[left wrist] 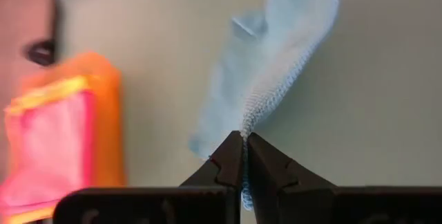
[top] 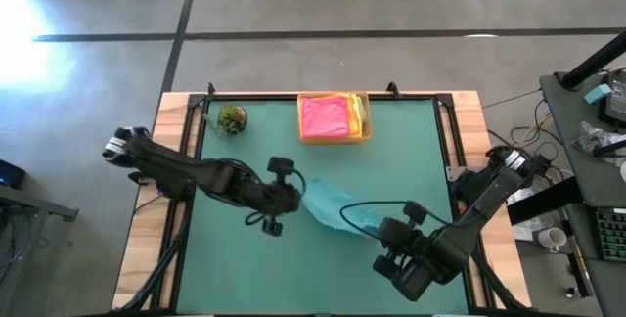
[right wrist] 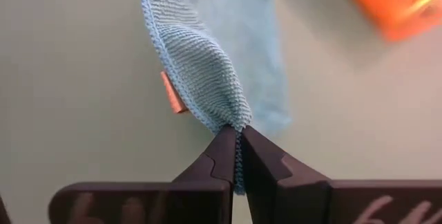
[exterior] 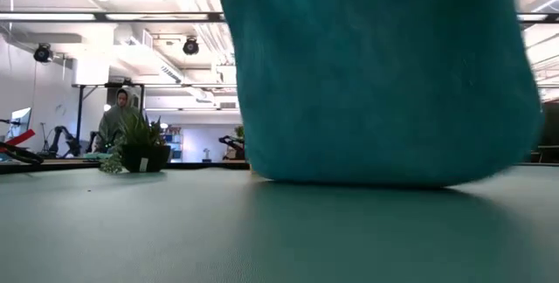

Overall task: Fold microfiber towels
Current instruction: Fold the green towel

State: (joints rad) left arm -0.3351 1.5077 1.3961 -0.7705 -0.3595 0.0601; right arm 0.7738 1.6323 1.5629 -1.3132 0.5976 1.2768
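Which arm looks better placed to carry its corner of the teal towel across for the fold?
Neither clearly: the left end effector and right end effector each pinch an edge of the teal towel.

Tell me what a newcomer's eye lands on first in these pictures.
First, the teal towel stretched above the middle of the green table, pinched at one end by the left tool and at the other by the right tool, both shut on its edge. Next, the tan tray at the far edge, holding a bright pink towel on top of its stack, with a small plant ball beside it.
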